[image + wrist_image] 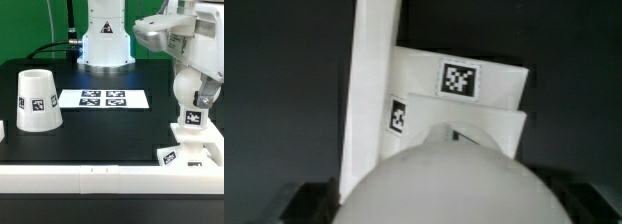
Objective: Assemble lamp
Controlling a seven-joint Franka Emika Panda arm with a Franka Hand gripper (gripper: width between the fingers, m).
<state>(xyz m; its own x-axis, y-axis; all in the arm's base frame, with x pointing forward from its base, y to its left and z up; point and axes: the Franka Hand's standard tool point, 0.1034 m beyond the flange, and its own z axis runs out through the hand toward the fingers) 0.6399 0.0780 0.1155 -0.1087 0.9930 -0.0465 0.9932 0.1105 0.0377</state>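
**Halfway there — shade yet to fit**

Seeing the bulb (446,180) upright on the base (197,153), at the exterior view's right, just beside the front rail (90,180). Holding it from above with the gripper (192,102), jaws apparently pinching its round top, one on either side. Hard to say whether seated fully home — possibly more turning needed. Leaving the shade (35,100) mouth-down and well apart at the exterior view's left, left of the marker board (103,98); untouched, to go on last.
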